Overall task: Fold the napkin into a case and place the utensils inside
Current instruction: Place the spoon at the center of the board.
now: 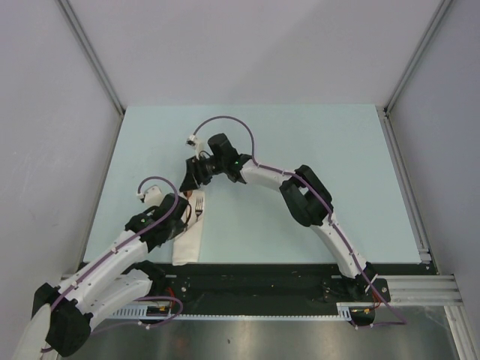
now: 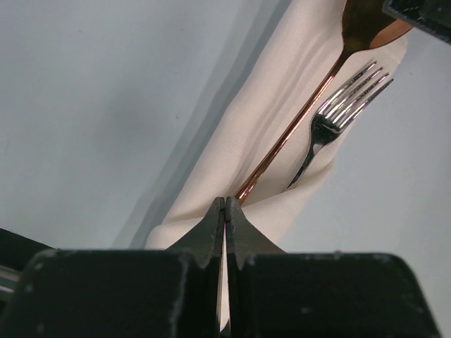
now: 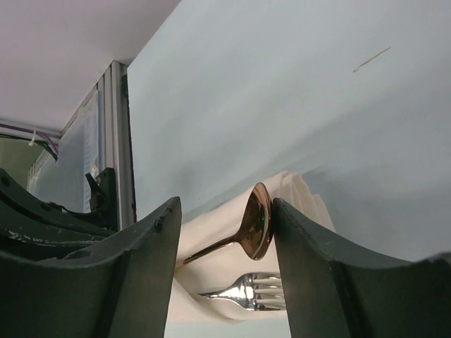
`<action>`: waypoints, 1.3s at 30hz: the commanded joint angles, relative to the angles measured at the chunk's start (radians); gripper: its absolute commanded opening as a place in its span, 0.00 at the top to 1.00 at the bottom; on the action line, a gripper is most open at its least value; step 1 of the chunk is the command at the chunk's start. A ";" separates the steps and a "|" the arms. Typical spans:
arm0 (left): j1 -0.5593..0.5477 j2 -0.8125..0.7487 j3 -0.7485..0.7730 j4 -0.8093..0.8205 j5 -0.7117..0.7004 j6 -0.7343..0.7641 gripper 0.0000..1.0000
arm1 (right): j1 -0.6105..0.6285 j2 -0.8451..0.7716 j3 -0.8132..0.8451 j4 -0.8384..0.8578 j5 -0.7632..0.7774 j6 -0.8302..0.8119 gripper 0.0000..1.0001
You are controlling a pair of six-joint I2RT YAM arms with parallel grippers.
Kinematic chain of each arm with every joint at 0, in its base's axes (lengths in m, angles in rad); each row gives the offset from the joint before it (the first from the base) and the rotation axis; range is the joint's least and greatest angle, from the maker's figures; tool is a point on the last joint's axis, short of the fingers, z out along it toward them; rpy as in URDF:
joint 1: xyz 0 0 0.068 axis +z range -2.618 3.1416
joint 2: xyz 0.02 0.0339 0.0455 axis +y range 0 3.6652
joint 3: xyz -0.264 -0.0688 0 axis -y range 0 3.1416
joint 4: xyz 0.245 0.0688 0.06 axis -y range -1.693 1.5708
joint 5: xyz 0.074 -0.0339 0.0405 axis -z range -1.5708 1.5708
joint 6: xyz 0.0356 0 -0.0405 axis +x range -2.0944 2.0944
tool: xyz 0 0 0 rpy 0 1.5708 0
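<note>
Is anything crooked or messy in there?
Only the spoon: its copper bowl stands on edge between the fingers of the open right gripper, while the fork lies flat beside it in the case. Nothing looks spilled or torn.

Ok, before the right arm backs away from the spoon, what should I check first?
1. Right claw open: ok, its jaws stand apart.
2. Spoon clear of that claw: cannot tell; its bowl sits between the fingers, close against one.
3. Spoon handle tucked into the case: ok.
4. Fork tucked in, tines sticking out: ok.
5. Left claw shut at the case's open mouth: ok; whether it pinches cloth, cannot tell.
</note>
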 commanded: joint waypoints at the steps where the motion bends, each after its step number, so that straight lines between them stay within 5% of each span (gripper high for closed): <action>1: 0.008 -0.016 0.044 -0.004 -0.035 0.017 0.98 | -0.011 -0.025 0.051 -0.066 0.007 -0.052 0.40; 9: 0.008 -0.017 0.040 -0.004 -0.041 0.021 0.97 | 0.008 -0.039 -0.004 -0.034 -0.036 -0.033 0.51; 22: 0.028 0.010 0.028 0.057 -0.025 0.035 0.96 | 0.031 0.000 -0.007 -0.089 -0.053 -0.076 0.52; 39: 0.246 0.300 -0.002 0.328 0.175 0.110 1.00 | 0.028 0.004 -0.025 -0.021 -0.054 -0.025 0.50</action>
